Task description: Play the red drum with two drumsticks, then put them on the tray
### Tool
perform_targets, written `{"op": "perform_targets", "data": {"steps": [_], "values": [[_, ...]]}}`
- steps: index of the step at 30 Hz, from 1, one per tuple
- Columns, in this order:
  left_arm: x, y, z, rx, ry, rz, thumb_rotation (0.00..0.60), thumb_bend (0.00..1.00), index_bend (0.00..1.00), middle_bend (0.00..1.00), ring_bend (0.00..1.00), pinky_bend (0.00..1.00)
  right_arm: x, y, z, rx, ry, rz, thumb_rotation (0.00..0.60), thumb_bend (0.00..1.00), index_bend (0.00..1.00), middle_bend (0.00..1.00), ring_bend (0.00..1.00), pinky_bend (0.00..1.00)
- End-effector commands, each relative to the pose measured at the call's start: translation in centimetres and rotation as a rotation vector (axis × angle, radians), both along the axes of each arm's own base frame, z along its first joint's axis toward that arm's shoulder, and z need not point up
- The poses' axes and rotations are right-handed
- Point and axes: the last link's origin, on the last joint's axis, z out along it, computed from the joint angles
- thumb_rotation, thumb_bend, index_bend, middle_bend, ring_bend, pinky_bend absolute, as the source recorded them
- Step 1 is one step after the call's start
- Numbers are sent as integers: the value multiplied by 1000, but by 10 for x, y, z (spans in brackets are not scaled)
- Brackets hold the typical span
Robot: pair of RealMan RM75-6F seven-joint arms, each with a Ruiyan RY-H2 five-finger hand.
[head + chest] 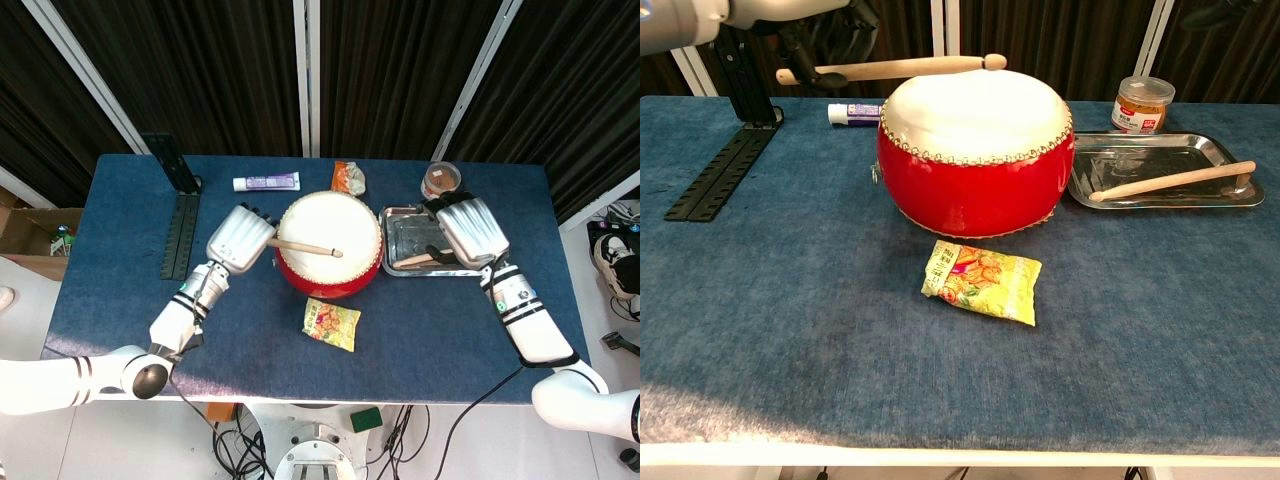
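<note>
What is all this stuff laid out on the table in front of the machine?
Drum: one, red with white skin, table centre.
Drumsticks: two, wood; one held over the drum, one lying in the tray.
Tray: one, metal, right of the drum.
Jar: one, brown contents, behind the tray.
Snack packet: one, yellow, in front of the drum.
Second packet: one, orange, behind the drum.
Tube: one, white and purple, back left.
Slotted strip: one, black, far left.
Table: blue cloth.
Left hand: holds a drumstick.
Right hand: above the tray, empty.

backdrop: dark pleated curtains (pixel 200 70), white frame bars | table (pixel 100 260): blue cloth | floor: pale
</note>
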Motion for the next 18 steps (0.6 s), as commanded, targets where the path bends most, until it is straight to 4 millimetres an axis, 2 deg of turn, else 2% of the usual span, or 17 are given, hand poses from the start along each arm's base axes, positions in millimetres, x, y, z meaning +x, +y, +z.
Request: {"op": "perform_targets", "data": {"steps": [1,11,18], "values": [[21,5,-10,-19,11,12,600,488,639,647,543,557,24,-1,-1,21,-27,13,600,220,419,472,292,389],[36,13,-12,-55,-36,117,600,488,640,647,543,559,71,-8,-44,108,-40,10,600,187,445,487,310,409],[44,14,-10,-66,-70,143,600,487,640,647,543,559,96,-15,-70,93,-47,8,600,247,474,492,313,413]]}}
